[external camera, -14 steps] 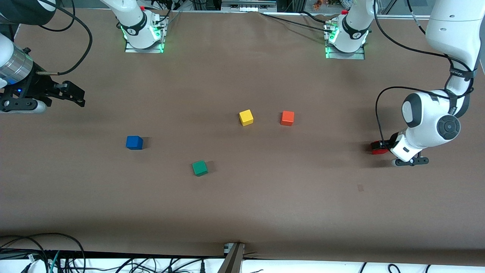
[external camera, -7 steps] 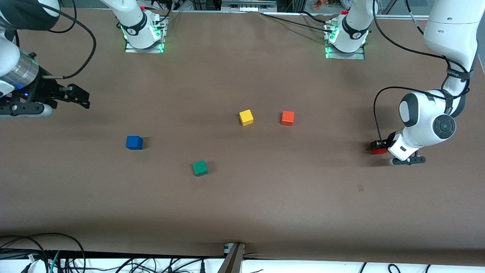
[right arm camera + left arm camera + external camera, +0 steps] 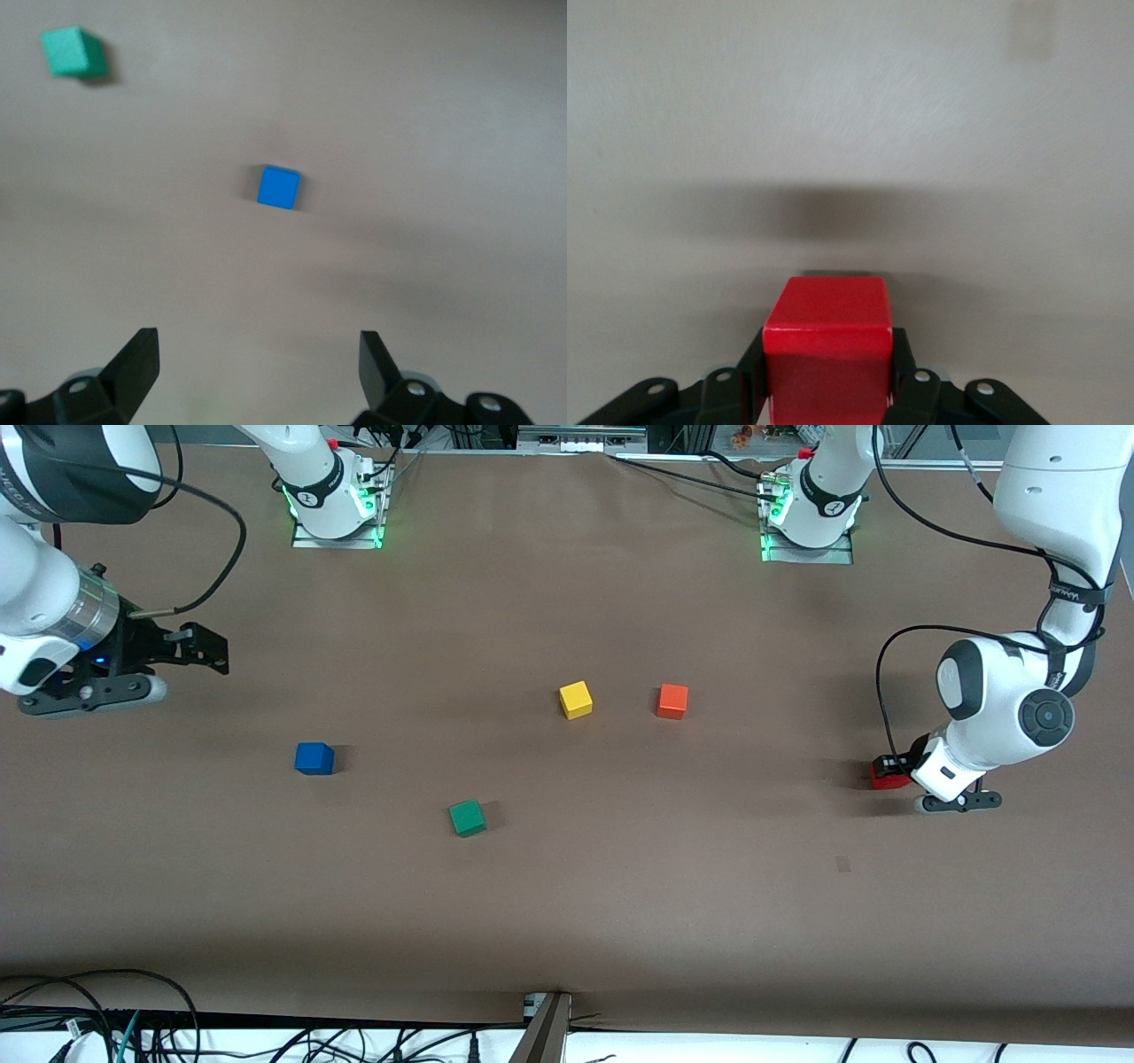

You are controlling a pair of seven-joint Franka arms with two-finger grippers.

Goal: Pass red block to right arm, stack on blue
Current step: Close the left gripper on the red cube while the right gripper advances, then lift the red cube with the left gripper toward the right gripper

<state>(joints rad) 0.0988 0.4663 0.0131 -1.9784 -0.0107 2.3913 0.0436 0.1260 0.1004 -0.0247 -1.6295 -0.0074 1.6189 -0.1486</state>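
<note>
The left hand is closed on the red block, its fingers pressing opposite faces, low at the left arm's end of the counter; from the front the block seems to sit on or just off the surface, though the wrist hides its base, so I cannot say which. The right hand hangs wide open and empty above the right arm's end, with the blue block in its sights. Taking the blue block as landmark: the green block lies near it, toward the front camera and the left arm's end; the yellow block and orange block lie farther along toward the left arm and farther from the camera; the red block is well apart, at the extreme left-arm end. The step in hand looks like lifting the red block for the handover. To do it well, raise it straight up, carry it toward mid-counter above the yellow and orange blocks, and present it with two faces free so the right hand can close across them before the left lets go.
</note>
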